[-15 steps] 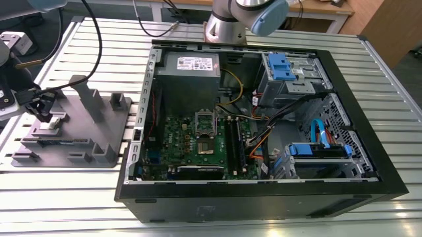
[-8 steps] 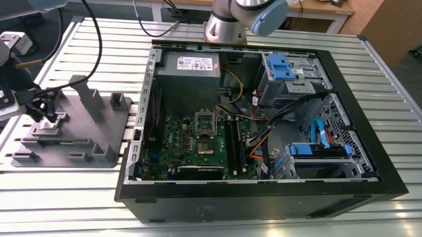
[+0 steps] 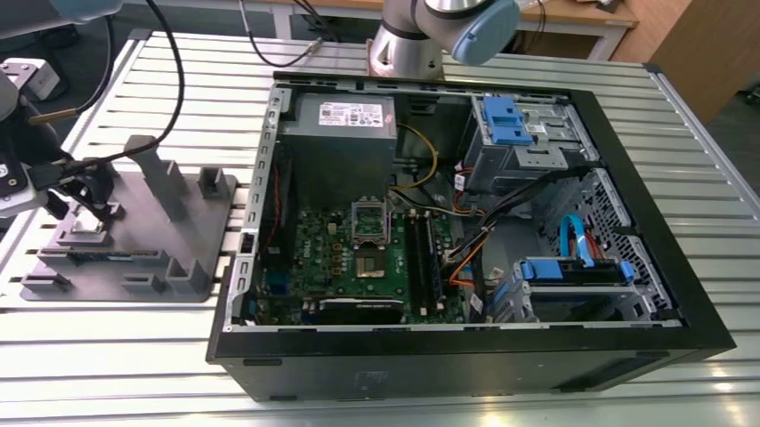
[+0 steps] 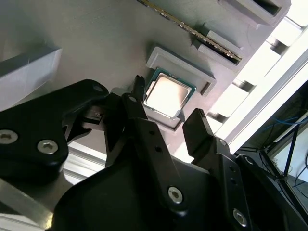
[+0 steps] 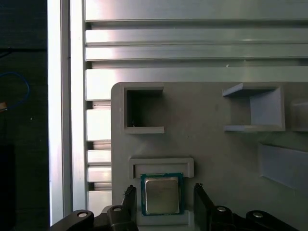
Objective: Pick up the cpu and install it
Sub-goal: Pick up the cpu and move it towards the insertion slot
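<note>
No writing can be read; the white label (image 3: 356,113) on the power supply (image 3: 338,147) is too small.

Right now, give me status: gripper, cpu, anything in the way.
Gripper open, fingers either side of the cpu, not touching it. Chip lies flat in its grey fixture pocket. Nothing between fingers and chip.

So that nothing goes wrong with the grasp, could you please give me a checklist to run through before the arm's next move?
1. cpu lies flat in its pocket on the grey fixture: ok.
2. gripper centred over it, jaws open, one either side: ok.
3. Jaws apart from the cpu's edges: ok.
4. computer case open, motherboard exposed: ok.
5. socket open and empty: ok.
</note>
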Robot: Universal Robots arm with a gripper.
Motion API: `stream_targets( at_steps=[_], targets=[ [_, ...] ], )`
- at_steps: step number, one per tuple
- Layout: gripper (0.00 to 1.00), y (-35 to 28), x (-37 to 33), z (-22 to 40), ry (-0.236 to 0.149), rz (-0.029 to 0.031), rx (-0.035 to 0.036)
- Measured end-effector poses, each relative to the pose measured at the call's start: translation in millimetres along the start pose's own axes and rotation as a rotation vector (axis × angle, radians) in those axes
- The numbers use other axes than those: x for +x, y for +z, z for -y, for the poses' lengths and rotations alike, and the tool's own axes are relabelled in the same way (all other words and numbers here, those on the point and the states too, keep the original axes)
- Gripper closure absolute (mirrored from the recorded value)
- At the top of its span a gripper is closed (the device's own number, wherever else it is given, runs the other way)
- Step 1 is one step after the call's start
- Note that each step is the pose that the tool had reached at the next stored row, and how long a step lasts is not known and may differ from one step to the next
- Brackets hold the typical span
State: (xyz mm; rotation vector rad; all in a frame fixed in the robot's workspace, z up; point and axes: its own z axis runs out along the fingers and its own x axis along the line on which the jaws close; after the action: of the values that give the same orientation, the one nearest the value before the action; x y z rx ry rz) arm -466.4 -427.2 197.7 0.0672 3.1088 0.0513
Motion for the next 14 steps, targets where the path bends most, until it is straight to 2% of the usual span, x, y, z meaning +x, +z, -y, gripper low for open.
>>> stream_targets(
  at_steps=[6,14],
  targets=[
    [0.41,8.3,0.3,0.3,0.000,-0.0003,0.0002],
    [0.41,12.5,0.5,0.5,0.000,-0.0005,0.0004]
  ],
)
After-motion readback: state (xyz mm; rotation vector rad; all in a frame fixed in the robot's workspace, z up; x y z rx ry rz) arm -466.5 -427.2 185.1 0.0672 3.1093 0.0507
